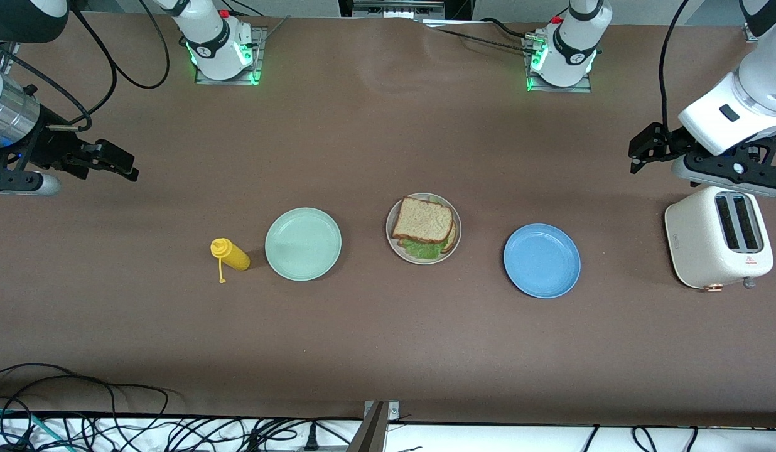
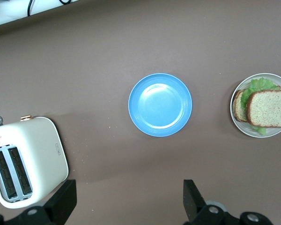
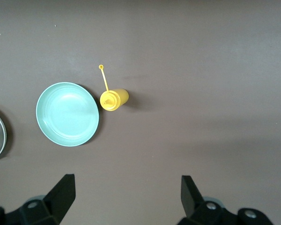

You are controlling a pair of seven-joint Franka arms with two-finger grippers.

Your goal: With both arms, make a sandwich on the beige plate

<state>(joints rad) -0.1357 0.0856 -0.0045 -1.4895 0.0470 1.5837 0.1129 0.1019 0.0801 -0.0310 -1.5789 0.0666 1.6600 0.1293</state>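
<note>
1. Two grippers hang spread wide and empty: left gripper [image 1: 642, 150] over the toaster [image 1: 717, 237], right gripper [image 1: 115, 163] at its own table end.
2. Sandwich [image 1: 425, 226] sits assembled on the beige plate [image 1: 393, 242], roughly midway between both grippers; neither is clearly nearer.
3. Judgement: task looks complete.

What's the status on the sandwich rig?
Left hand open, up beside toaster; right hand open at its table end. Sandwich stacked on beige plate. Nothing in the way.
</note>
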